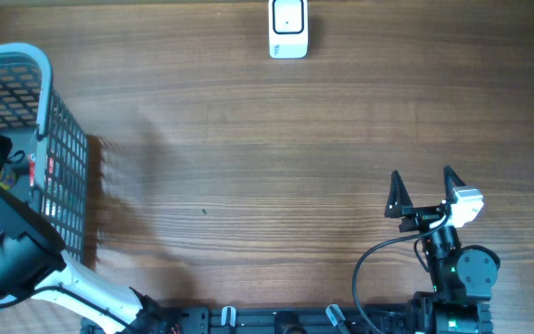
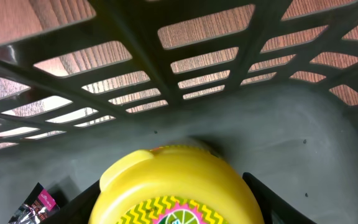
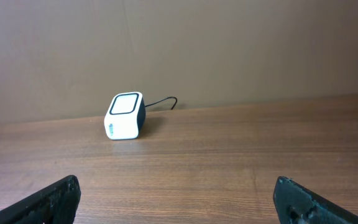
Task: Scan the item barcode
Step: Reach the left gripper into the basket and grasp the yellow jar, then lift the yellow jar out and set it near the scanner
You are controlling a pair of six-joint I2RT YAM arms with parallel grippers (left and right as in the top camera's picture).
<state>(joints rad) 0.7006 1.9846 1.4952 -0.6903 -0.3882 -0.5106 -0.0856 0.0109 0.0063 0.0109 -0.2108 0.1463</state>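
Observation:
In the left wrist view a round yellow tub (image 2: 173, 180), its lid printed with zigzags and a lime slice, lies on the floor of the grey plastic basket (image 2: 166, 74). My left gripper (image 2: 173, 208) reaches down into the basket, and its black fingers (image 2: 73, 202) press against both sides of the tub. From overhead only the left arm (image 1: 7, 246) shows over the basket (image 1: 63, 158). The white barcode scanner (image 1: 288, 28) stands at the table's far edge. My right gripper (image 1: 425, 190) is wide open and holds nothing; it faces the scanner (image 3: 125, 116) from far off.
A small dark packet with a pink label (image 2: 33, 208) lies in the basket left of the tub. The basket's lattice walls rise close around the left gripper. The scanner's cable (image 3: 163, 101) runs off behind it. Bare wooden table (image 1: 248, 167) lies between basket, scanner and right arm.

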